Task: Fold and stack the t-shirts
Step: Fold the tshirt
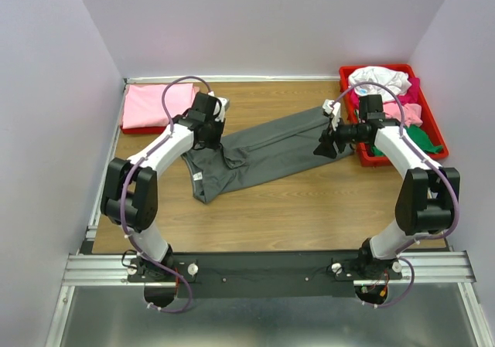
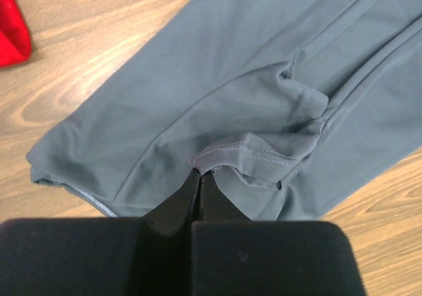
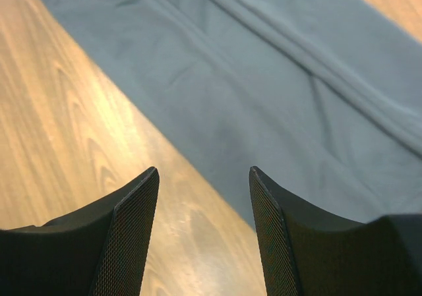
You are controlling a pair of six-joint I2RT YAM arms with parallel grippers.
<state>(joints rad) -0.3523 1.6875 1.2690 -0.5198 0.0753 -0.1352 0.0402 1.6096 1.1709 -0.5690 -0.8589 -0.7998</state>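
Dark grey t-shirt (image 1: 263,150) is lying stretched across the middle of the desk (image 1: 309,208), running as a long band from near the left side toward the far right, where it is ending just beside the right red tray (image 1: 371,69). Its small white neck label (image 1: 197,176) is showing at the end nearer the left edge. The left gripper (image 1: 214,133) is sitting over that left part of the shirt; in the left wrist view its fingers are pressing together, tips (image 2: 200,177) pinching a stitched hem fold of the grey cloth (image 2: 217,91), which is bunching up into wrinkles just past them. The right gripper (image 1: 329,140) is hanging at the shirt's other end, by the right tray. In the right wrist view its jaws are standing well apart (image 3: 204,174) with nothing between them, over bare wood right beside the edge of the grey cloth (image 3: 264,91).

A folded pink t-shirt (image 1: 155,103) is resting on the left red tray (image 1: 135,130) at the far left corner of the desk. The right tray, along the right edge toward the far corner, is holding a loose heap of white (image 1: 379,78), magenta (image 1: 415,84), pink (image 1: 407,113) and green (image 1: 421,138) shirts.
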